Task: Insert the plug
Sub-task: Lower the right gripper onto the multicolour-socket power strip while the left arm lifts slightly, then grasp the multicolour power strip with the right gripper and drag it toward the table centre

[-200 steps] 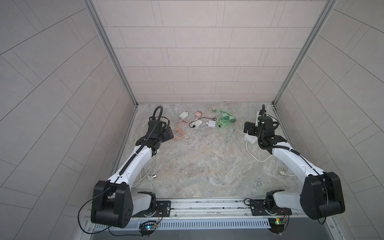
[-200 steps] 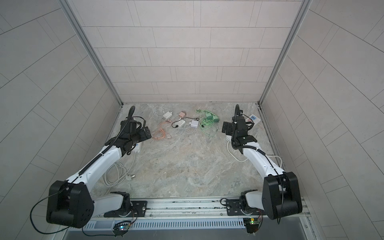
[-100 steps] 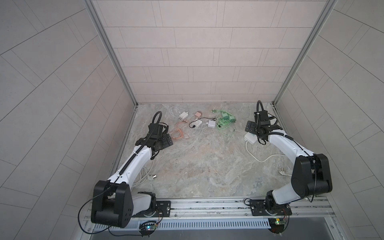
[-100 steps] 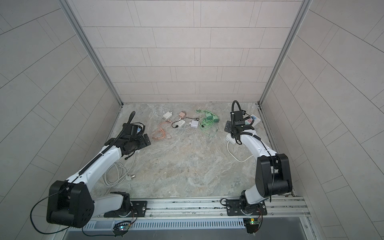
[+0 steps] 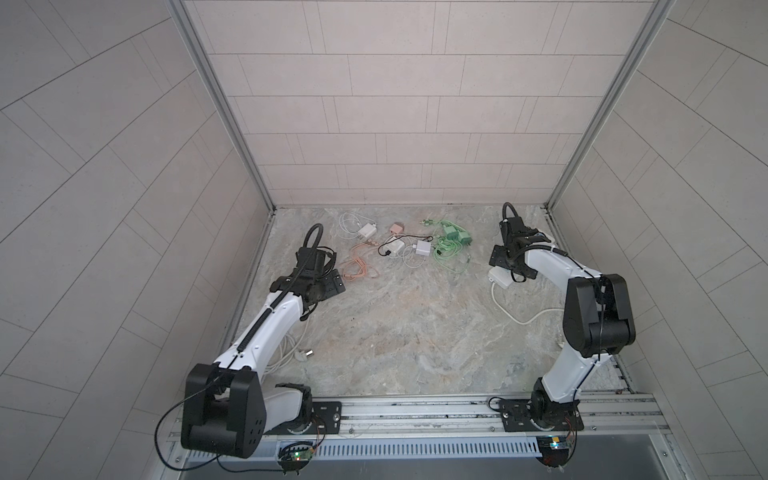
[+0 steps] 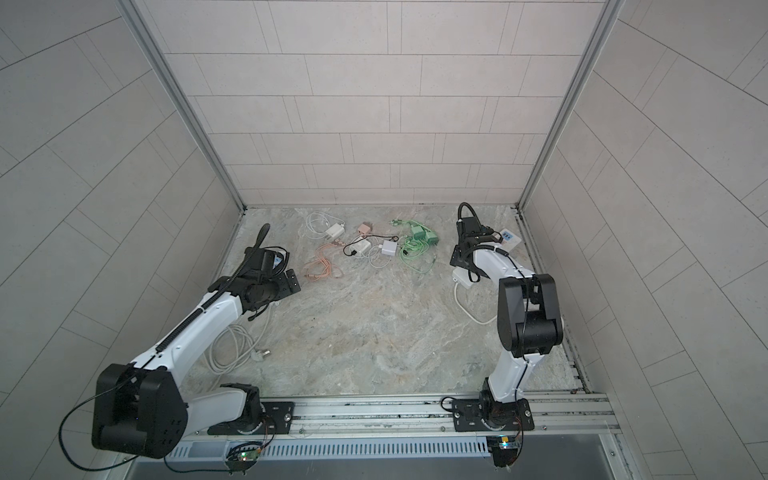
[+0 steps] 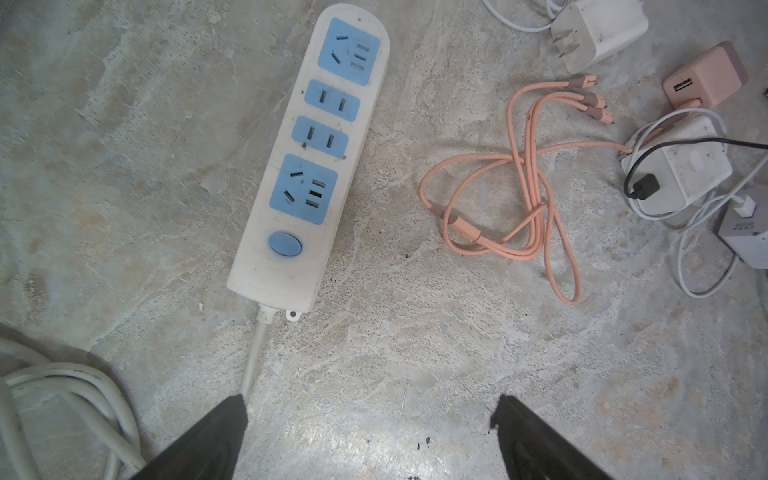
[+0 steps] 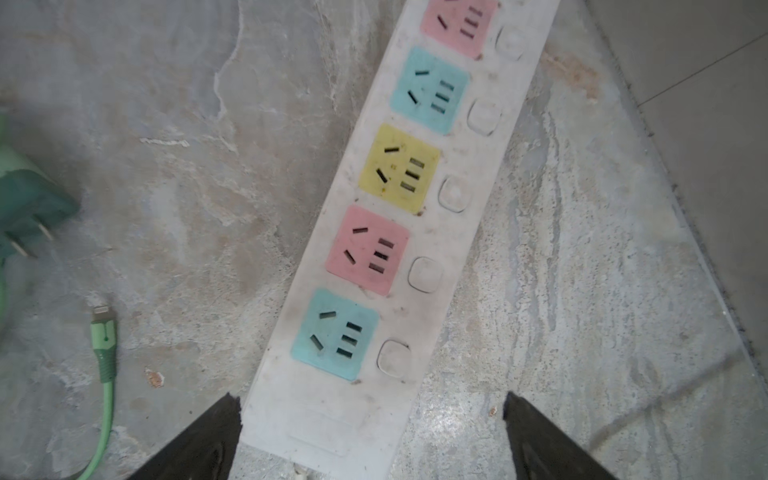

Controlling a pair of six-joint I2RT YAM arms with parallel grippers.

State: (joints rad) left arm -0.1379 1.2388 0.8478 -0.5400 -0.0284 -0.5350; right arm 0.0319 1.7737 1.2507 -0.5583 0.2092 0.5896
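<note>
A white square charger plug (image 7: 598, 35) with two flat prongs lay unplugged on the stone floor (image 7: 124, 124) near the white blue-socketed power strip (image 7: 309, 166). The left gripper (image 7: 370, 401) hovered low, fingers wide, empty; the right gripper (image 8: 370, 397) likewise.

Soft even daylight, faint shadows, mild glare on the stone floor, wrist views slightly blurred

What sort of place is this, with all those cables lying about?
Most likely a robot test booth, not a home: plain tiled walls box in a stone-look tabletop, two arms are bolted to a metal rail, and chargers and power strips lie loose.
</note>
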